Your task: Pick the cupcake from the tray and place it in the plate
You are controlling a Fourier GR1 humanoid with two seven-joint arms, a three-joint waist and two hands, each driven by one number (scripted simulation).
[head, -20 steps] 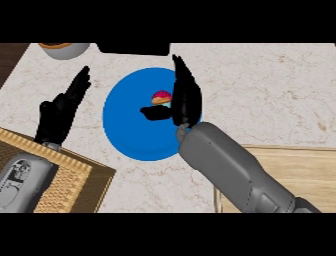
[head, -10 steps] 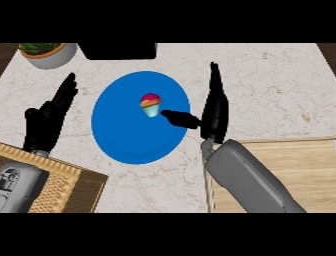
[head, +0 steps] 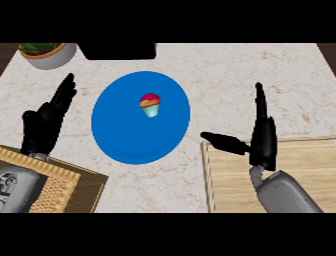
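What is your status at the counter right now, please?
Both hands open, empty: left hand beside blue plate, right hand at tray edge. Cupcake upright on plate. Nothing in the way.

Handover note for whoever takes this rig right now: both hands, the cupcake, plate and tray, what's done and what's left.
Right hand: open, fingers straight, holding nothing, at the tray's left edge, right of the plate.
Left hand: open, empty, resting left of the plate.
Cupcake: on the blue plate, near its middle, touched by neither hand.
Tray: nothing on its visible part.
Done: pick and placement.
Left: apparently nothing.
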